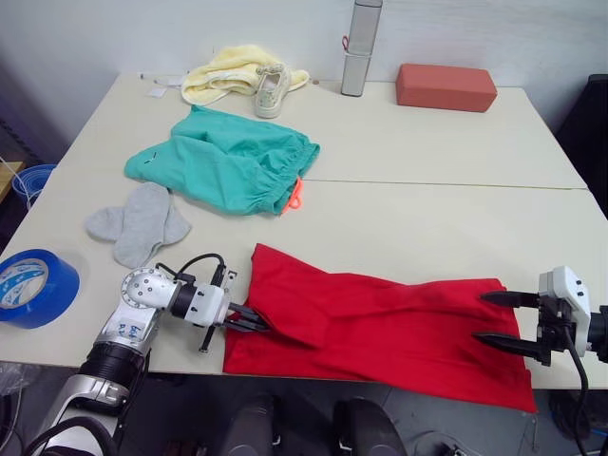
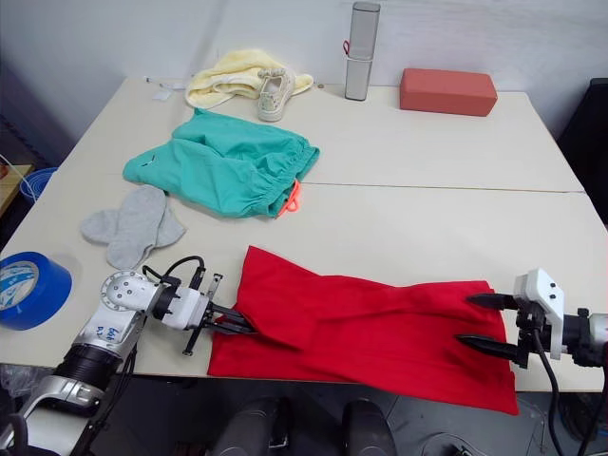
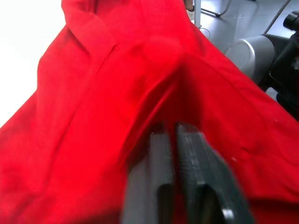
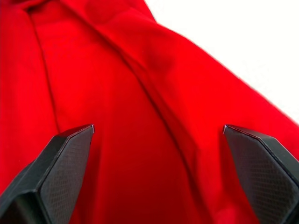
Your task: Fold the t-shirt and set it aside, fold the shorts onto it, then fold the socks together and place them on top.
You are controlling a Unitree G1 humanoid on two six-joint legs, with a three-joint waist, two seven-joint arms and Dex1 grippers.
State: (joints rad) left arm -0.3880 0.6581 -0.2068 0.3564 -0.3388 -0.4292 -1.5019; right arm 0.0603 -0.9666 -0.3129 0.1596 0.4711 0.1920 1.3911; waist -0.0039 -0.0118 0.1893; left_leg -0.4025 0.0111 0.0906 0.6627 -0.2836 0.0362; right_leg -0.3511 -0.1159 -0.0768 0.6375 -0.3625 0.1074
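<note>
Along the near table point(image 1: 427, 223) edge the t-shirt point(image 1: 399, 328) is spread lengthwise, partly folded, its front hem hanging slightly over the edge. At its left end the left gripper point(image 1: 255, 323) is seen pinched shut on a raised fold of the red fabric, while at its right end the right gripper point(image 1: 496, 318) is held wide open, fingers astride the cloth and nothing gripped. Farther back on the left, the socks point(image 1: 138, 223) are laid overlapping, with the shorts point(image 1: 223, 157) just beyond them.
</note>
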